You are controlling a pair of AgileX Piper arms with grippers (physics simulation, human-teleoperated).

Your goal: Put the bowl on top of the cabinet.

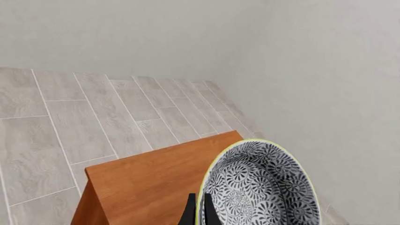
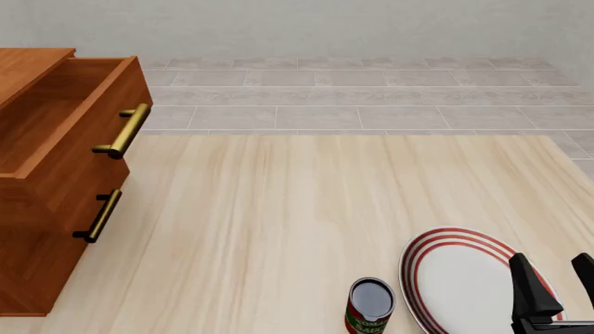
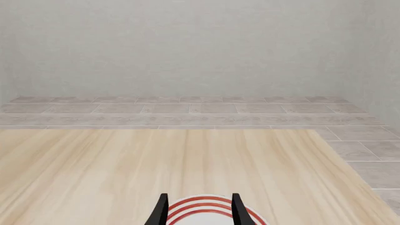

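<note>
Two arms are working at a pale wooden table [image 2: 278, 229], though only the right one is showing in the front view. Standing at the table's left edge is the cabinet [image 2: 55, 174], reddish-brown wood, with its top drawer pulled open and two brass bar handles [image 2: 122, 131] facing the table's middle. In the left wrist view the cabinet's flat top [image 1: 144, 183] is lying below the camera, with grey floor tiles [image 1: 93, 117] beyond it.

Next in size is a white plate with red rings [image 2: 464, 278], sitting flat near the table's front right corner. The bowl [image 1: 259, 187], patterned in grey and white with a pale rim, is showing only in the left wrist view; it is hanging tilted on its side over the cabinet top, its inside facing the camera. The left gripper [image 1: 198, 213] is pinching the bowl's rim between nearly closed fingers. Whether the bowl is touching the wood cannot be told.

A small can [image 2: 371, 306] is standing upright just left of the plate. The right gripper [image 2: 555, 278] is hovering over the plate's right part with its fingers [image 3: 161, 211] spread apart and gripping nothing.
</note>
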